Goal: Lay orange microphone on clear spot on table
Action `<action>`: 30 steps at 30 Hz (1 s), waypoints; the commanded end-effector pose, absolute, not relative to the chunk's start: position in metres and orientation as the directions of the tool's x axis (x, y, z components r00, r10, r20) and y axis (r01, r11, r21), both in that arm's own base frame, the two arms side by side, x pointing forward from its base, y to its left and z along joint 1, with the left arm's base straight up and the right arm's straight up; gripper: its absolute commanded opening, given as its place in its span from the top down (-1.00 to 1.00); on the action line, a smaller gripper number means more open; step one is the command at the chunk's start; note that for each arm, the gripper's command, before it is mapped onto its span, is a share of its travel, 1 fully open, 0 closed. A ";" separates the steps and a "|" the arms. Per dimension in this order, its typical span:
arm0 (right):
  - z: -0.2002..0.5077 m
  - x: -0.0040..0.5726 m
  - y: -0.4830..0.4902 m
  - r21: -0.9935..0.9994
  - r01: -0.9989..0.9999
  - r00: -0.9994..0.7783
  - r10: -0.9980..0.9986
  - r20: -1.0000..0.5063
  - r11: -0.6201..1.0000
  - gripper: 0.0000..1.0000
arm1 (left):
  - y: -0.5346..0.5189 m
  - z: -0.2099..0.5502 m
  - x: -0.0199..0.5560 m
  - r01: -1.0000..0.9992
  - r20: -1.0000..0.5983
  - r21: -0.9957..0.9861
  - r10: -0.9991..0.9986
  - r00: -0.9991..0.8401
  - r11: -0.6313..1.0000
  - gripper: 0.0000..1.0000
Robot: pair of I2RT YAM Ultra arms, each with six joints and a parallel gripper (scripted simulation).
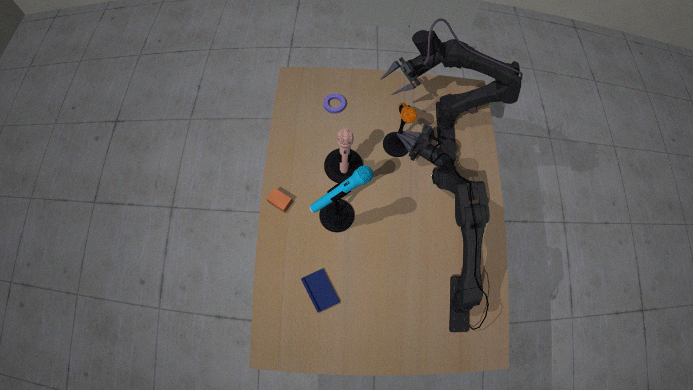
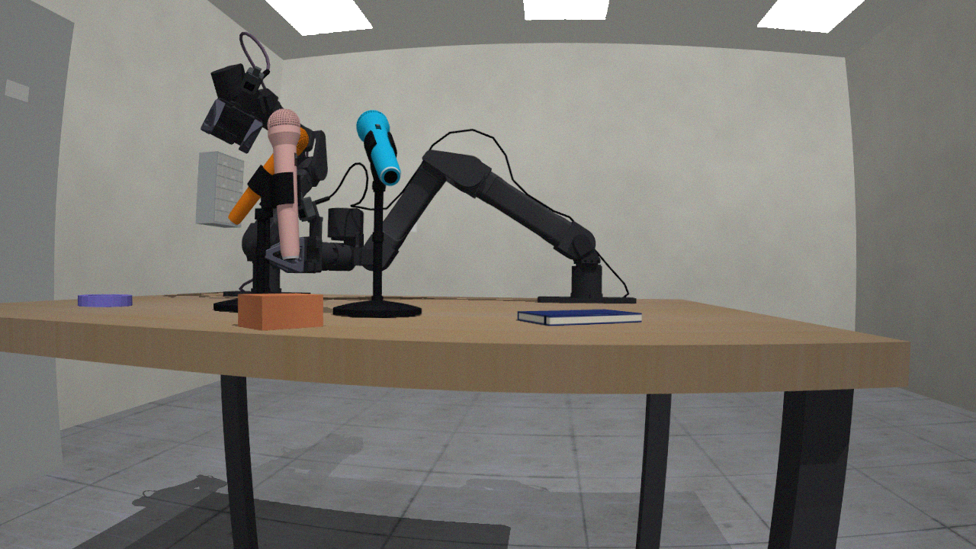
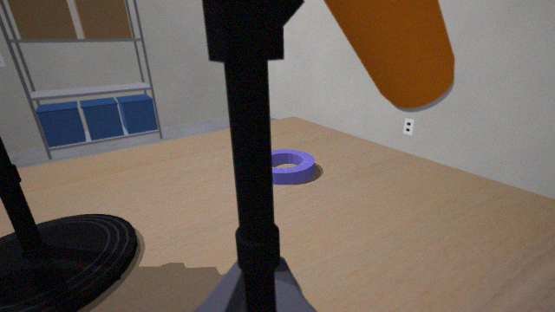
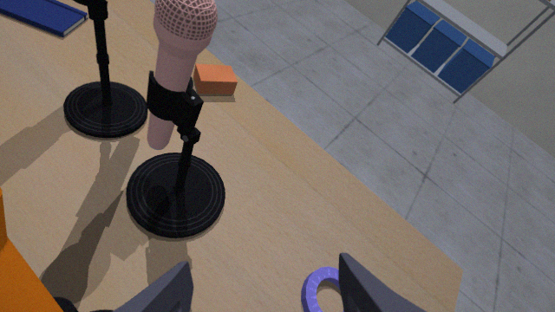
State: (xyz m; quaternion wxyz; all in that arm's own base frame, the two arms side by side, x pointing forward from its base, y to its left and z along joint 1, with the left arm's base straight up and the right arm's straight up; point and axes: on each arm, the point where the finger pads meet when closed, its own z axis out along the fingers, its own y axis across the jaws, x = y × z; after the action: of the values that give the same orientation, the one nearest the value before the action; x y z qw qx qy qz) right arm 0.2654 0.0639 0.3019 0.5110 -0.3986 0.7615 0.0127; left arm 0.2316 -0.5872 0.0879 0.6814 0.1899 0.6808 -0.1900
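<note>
The orange microphone (image 1: 408,115) (image 2: 240,209) (image 3: 403,56) (image 4: 15,277) sits slanted in the holder of its upright black stand (image 1: 393,149) (image 3: 251,152). My left gripper (image 1: 400,136) (image 3: 261,269) is shut on that stand's pole, below the holder. My right gripper (image 1: 387,86) (image 2: 223,139) (image 4: 264,269) is open and empty, raised beyond the orange microphone near the table's far end. The pink microphone (image 1: 345,140) (image 2: 283,143) (image 4: 175,65) is in its upright stand (image 1: 332,171) (image 4: 204,204). The cyan microphone (image 1: 348,184) (image 2: 378,146) is in its upright stand (image 1: 337,223) (image 2: 377,259) (image 4: 106,121).
A purple ring (image 1: 327,108) (image 3: 299,177) (image 4: 309,290) lies beyond the pink microphone's stand. An orange block (image 1: 279,199) (image 2: 279,311) (image 4: 215,81) lies near the table edge. A blue book (image 1: 320,290) (image 2: 579,313) (image 4: 43,15) lies past the cyan microphone's stand.
</note>
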 end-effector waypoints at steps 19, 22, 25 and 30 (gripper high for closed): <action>0.298 0.174 0.100 -0.349 -0.853 0.010 -0.658 -0.753 0.387 -0.26 | -0.597 0.124 0.241 0.525 -0.997 -0.063 -0.078 0.007 0.849 1.00; 0.295 0.165 0.105 -0.328 -0.876 0.023 -0.649 -0.761 0.353 -0.26 | -0.597 0.124 0.241 0.525 -0.997 -0.063 -0.078 0.007 0.849 1.00; 0.296 0.172 0.101 -0.337 -0.864 0.011 -0.655 -0.756 0.374 -0.26 | -0.597 0.124 0.241 0.525 -0.997 -0.063 -0.078 0.007 0.849 1.00; 0.298 0.168 0.102 -0.345 -0.858 0.014 -0.655 -0.755 0.379 -0.26 | -0.597 0.124 0.241 0.525 -0.997 -0.063 -0.078 0.007 0.849 1.00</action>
State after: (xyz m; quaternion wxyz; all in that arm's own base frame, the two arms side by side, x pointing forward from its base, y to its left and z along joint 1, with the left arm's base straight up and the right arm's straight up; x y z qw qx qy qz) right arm 0.1756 0.0982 0.2887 0.4506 -0.5428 0.7012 0.1036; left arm 0.2316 -0.5872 0.0879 0.6814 0.1899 0.6808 -0.1900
